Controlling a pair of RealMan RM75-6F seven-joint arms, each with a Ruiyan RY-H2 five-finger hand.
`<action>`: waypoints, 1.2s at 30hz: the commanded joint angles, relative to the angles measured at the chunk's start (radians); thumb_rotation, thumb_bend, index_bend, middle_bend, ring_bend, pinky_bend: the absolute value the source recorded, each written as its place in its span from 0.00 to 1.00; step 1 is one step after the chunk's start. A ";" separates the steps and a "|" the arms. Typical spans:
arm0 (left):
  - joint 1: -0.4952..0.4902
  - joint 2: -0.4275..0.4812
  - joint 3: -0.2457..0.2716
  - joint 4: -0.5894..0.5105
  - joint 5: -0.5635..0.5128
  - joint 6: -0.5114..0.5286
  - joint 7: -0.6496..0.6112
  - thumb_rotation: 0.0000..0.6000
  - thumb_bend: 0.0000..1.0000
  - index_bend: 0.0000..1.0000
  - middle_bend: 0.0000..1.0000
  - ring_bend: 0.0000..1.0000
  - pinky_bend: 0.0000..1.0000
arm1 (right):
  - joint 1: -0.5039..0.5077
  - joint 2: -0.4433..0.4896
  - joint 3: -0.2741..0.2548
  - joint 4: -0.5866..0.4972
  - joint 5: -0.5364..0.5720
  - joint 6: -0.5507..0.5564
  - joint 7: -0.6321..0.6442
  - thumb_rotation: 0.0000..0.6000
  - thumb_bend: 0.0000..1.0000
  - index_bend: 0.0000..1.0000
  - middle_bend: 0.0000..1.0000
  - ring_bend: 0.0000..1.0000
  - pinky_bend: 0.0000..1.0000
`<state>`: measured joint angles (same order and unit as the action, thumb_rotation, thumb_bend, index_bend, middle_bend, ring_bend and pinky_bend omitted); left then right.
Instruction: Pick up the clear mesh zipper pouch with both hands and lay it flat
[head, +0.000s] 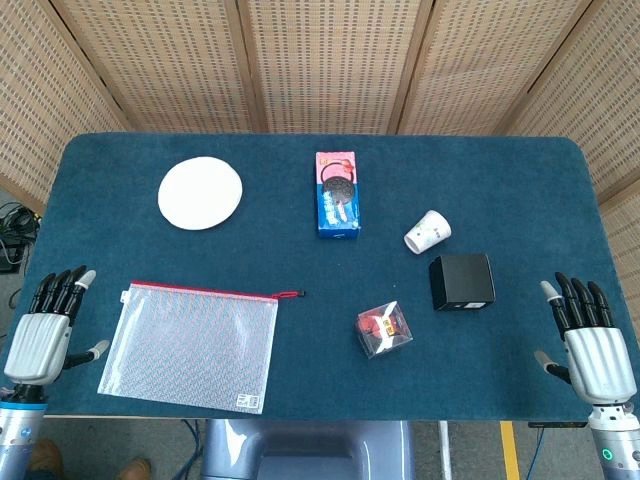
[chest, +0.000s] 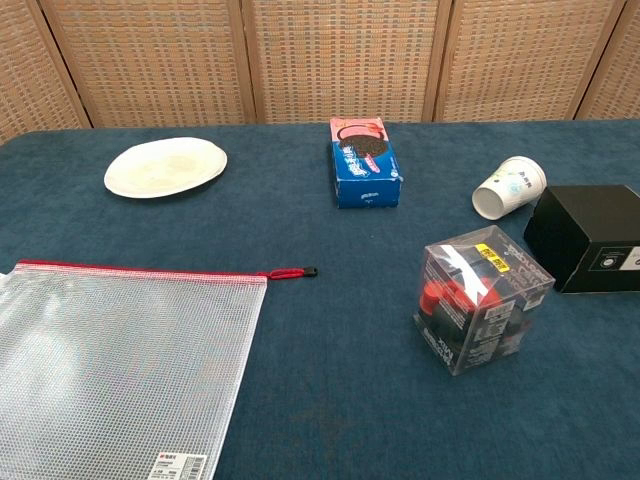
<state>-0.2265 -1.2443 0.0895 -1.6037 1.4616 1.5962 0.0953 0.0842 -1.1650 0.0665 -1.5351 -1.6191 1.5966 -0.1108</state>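
Nothing picked up yet: the clear mesh zipper pouch lies near-left on the blue bench, the left robot hand and right robot hand both empty, fingers apart, so next both must reach its edges.

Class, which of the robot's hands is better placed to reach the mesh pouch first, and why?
Left. The left hand sits open just beside the pouch, while the right hand hovers open at the right edge.
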 joint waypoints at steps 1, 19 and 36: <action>0.001 -0.003 -0.008 0.002 0.007 -0.014 0.008 1.00 0.00 0.00 0.00 0.00 0.00 | -0.001 0.003 0.000 -0.003 -0.001 0.001 0.005 1.00 0.00 0.00 0.00 0.00 0.00; -0.414 -0.187 -0.284 -0.122 -0.316 -0.578 0.365 1.00 0.00 0.21 0.92 0.95 1.00 | 0.013 0.000 0.016 0.016 0.040 -0.037 0.015 1.00 0.00 0.00 0.00 0.00 0.00; -0.696 -0.562 -0.369 0.131 -0.827 -0.603 0.668 1.00 0.44 0.41 0.94 0.97 1.00 | 0.031 -0.005 0.025 0.045 0.092 -0.096 0.050 1.00 0.00 0.00 0.00 0.00 0.00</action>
<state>-0.9026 -1.7838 -0.2720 -1.4958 0.6564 0.9814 0.7496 0.1144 -1.1699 0.0916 -1.4902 -1.5274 1.5013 -0.0617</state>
